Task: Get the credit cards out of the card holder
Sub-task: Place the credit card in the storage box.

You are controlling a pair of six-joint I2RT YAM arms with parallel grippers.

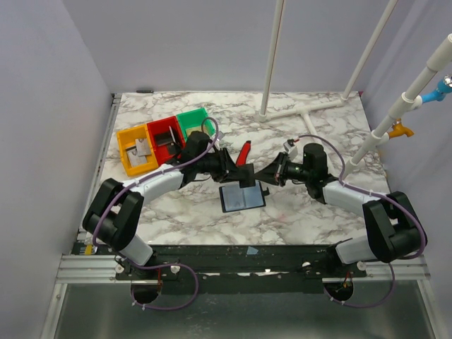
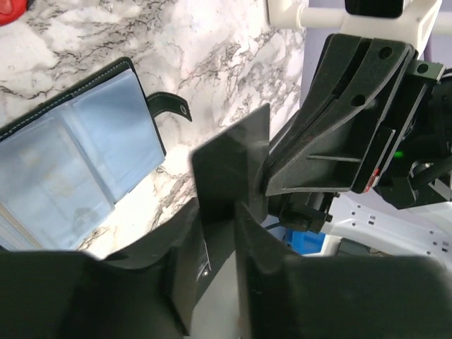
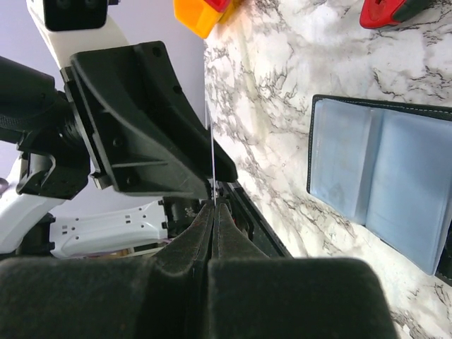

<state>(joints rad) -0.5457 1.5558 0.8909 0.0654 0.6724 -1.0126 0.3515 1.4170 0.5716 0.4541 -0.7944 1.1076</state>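
The card holder [image 1: 242, 198] lies open on the marble table, bluish-grey pockets up; it also shows in the left wrist view [image 2: 70, 162] and the right wrist view [image 3: 381, 176]. Just above its far edge both grippers meet at one credit card [image 1: 248, 174], held upright; it looks dark in the left wrist view [image 2: 229, 169] and is a thin edge-on line in the right wrist view [image 3: 212, 155]. My right gripper [image 3: 215, 205] is shut on the card's edge. My left gripper [image 2: 222, 212] has its fingers a little apart, with the card standing between them.
Orange [image 1: 138, 150], red [image 1: 164, 138] and green [image 1: 192, 121] bins stand at the back left; the orange one holds greyish flat pieces. A red-and-black tool [image 1: 245, 150] lies just behind the grippers. A white pipe frame [image 1: 289, 109] stands at the back.
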